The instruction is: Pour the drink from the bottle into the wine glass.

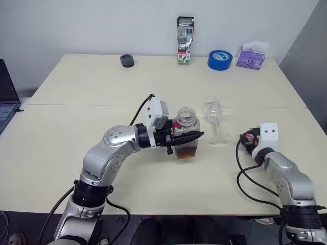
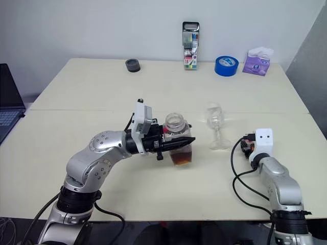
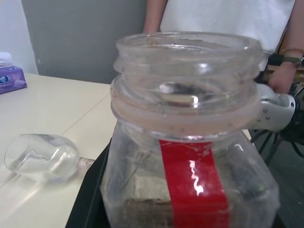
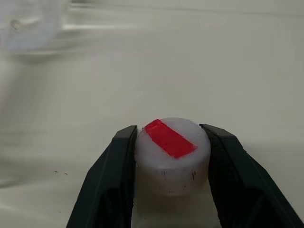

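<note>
Two risks here: left gripper (image 1: 196, 136) clamps the uncapped bottle (image 1: 185, 133) close beside the wine glass (image 1: 214, 121), so tipping could knock it; right gripper (image 4: 167, 156) pinches the cap (image 4: 171, 154).

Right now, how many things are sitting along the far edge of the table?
4: a dark round object toward the left, a marker pack standing mid-edge, a blue tape roll right of it, and a purple tissue pack farthest right.

Wine glass (image 1: 216, 122) crowds bottle (image 1: 186, 133) — elsewhere open.
</note>
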Available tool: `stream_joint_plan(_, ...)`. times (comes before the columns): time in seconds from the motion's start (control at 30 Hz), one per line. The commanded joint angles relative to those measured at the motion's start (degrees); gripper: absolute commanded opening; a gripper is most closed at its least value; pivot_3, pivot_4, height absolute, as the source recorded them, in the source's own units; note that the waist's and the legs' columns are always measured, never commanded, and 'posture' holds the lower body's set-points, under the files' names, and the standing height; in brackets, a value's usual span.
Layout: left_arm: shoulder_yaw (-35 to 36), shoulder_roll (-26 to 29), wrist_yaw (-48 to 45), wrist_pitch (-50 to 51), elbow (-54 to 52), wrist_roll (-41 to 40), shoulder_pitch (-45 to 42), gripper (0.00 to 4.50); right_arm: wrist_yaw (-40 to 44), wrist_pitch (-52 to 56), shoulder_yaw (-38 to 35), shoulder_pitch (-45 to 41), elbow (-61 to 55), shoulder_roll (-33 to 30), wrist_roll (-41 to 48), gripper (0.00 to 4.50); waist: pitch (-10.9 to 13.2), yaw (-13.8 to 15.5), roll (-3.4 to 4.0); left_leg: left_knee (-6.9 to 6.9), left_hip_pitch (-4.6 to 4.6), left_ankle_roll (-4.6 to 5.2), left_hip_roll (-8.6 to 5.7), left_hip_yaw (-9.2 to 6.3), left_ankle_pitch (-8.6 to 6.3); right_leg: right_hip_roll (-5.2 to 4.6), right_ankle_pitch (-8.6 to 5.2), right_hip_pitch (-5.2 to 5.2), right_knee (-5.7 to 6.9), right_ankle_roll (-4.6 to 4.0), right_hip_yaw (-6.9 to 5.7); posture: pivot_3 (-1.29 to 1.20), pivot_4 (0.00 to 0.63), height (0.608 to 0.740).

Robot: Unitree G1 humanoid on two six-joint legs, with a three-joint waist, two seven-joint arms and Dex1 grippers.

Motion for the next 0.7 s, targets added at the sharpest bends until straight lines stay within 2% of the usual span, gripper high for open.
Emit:
stream_joint_plan(0.03, 0.98, 0.19, 0.07, -0.27, -2.22, -0.86, -1.14, 1.80, -1.72, -2.55, -0.93, 1.32, 2.89, 1.68, -2.80, 1.91, -0.01, 0.01, 0.00, 0.01, 0.02, 0.00, 0.00, 0.00, 0.00, 0.00, 0.00, 0.02, 0.00, 0.00, 0.00, 0.00, 0.150, 0.740)
stream_joint_plan(0.07, 1.06, 0.28, 0.09, -0.21, -2.27, -0.89, -1.14, 1.80, -1.70, -3.04, -1.07, 1.56, 3.26, 2.04, -3.09, 1.91, -0.02, 0.01, 0.01, 0.02, 0.05, 0.00, 0.00, 0.00, 0.00, 0.00, 0.00, 0.05, 0.01, 0.00, 0.00, 0.00, 0.150, 0.740)
stream_joint_plan(0.1, 1.11, 0.36, 0.08, -0.16, -2.28, -0.92, -1.16, 1.80, -2.01, -3.04, -1.46, 1.66, 3.53, 2.56, -3.21, 2.19, -0.02, 0.02, 0.01, 0.02, 0.06, 0.00, 0.00, 0.00, 0.00, 0.00, 0.00, 0.06, 0.01, 0.00, 0.00, 0.00, 0.150, 0.740)
stream_joint_plan(0.33, 1.17, 0.42, 0.20, -0.09, -2.24, -0.93, -1.33, 1.80, -1.00, -3.15, -1.86, 1.82, 3.24, 3.62, -3.92, 4.39, -0.05, -0.06, 0.01, 0.02, 0.11, 0.00, 0.00, 0.00, 0.00, 0.00, 0.00, 0.08, 0.03, 0.00, 0.01, 0.00, 0.150, 0.740)
stream_joint_plan(0.53, 1.14, 0.63, 0.09, -0.28, -2.36, -0.89, -0.94, 1.80, 2.48, -1.12, -3.21, 0.58, -0.63, 1.89, -1.84, 4.45, -0.05, -0.08, 0.02, 0.01, 0.10, 0.00, 0.00, -0.01, 0.00, 0.01, 0.00, 0.08, 0.03, 0.00, 0.01, 0.00, 0.150, 0.740)
stream_joint_plan(0.7, 1.86, 1.51, 0.10, -0.59, -2.99, -0.78, -0.23, 1.80, 12.07, 3.99, -6.63, -4.77, -8.11, -3.79, 6.81, 4.45, 0.04, -0.19, 0.18, 0.01, 0.07, 0.01, -0.01, 0.02, 0.00, 0.01, 0.00, 0.04, 0.04, 0.00, 0.05, 0.00, 0.150, 0.740)
